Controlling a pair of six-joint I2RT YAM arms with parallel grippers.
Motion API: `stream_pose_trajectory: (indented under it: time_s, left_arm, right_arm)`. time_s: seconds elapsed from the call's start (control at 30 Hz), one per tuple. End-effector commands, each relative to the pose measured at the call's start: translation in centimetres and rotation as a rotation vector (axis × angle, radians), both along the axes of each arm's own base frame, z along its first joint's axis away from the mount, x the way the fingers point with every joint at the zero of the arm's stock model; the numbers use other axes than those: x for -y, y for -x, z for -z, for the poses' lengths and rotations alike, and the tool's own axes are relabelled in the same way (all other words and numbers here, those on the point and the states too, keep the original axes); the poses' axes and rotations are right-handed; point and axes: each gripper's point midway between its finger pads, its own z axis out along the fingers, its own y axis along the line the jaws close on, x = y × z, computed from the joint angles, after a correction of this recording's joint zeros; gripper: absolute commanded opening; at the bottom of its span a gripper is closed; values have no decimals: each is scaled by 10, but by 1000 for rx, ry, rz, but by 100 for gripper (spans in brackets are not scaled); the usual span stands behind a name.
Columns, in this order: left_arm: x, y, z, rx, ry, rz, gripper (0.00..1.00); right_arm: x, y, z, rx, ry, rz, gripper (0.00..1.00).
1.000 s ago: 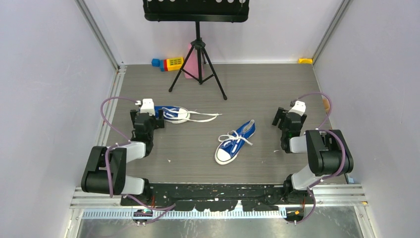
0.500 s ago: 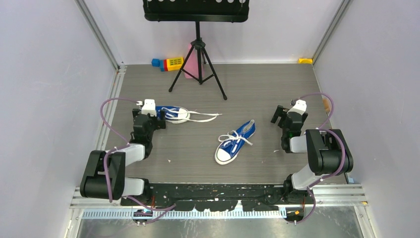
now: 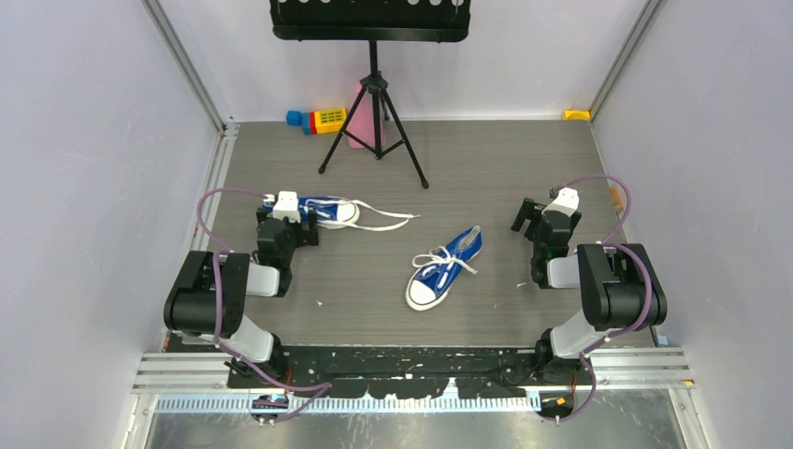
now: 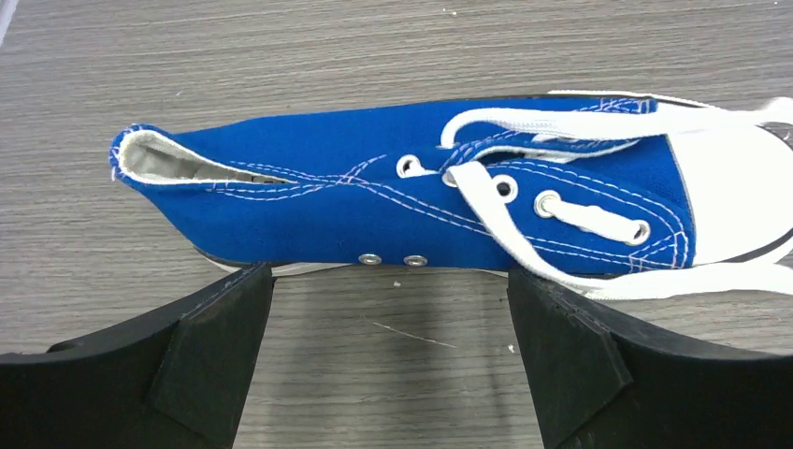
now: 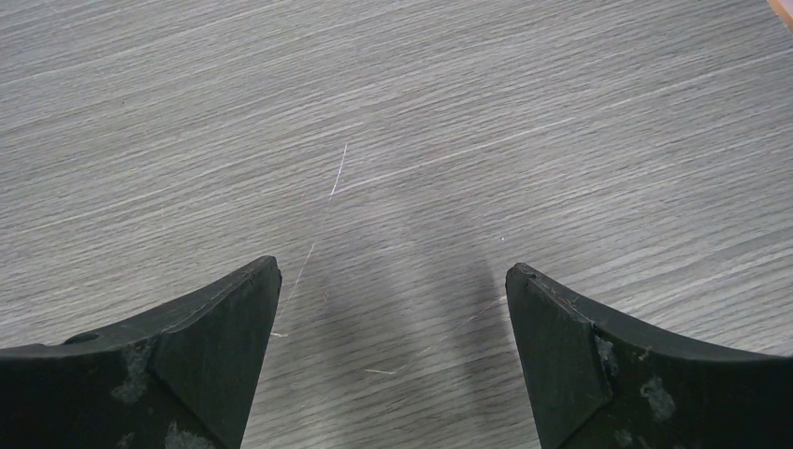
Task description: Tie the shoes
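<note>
Two blue canvas sneakers with white toe caps lie on the grey wood floor. One shoe [image 3: 327, 212] stands upright at the left, its white laces [image 3: 385, 221] trailing right. In the left wrist view this shoe [image 4: 374, 201] fills the upper frame, toe to the right. My left gripper [image 3: 299, 223] is open just in front of it [image 4: 388, 281], its fingers [image 4: 215, 327] empty. The second shoe [image 3: 444, 268] stands near the middle, loosely laced. My right gripper [image 3: 526, 221] is open and empty over bare floor [image 5: 393, 276], to the right of that shoe.
A black tripod stand [image 3: 374, 103] rises at the back centre. A blue, red and yellow toy [image 3: 318, 120] and a pink item [image 3: 360, 122] lie by the back wall. A yellow piece [image 3: 577, 115] sits in the back right corner. Pale walls close in both sides.
My left arm has shifted slightly right and its gripper has turned a little by the left shoe. My right gripper has turned slightly and barely moved. The left shoe and its laces have shifted slightly; the other shoe lies as before.
</note>
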Motion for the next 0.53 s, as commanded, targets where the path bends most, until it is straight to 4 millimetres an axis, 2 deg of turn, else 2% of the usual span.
stream_pose_trajectory:
  time_s: [0.0,0.07,0.5]
  left_arm:
    - [4,-16,-26,95,-2,34,100]
    - [3,-14,-21,50,7,22,100]
    - [-2,-16,-22,60,7,-5,100]
  right_arm:
    - [1,-11,-23,91,2,7,95]
    - [1,-11,-23,89,2,7,95]
    - [1,-11,-23,90,2,7,96]
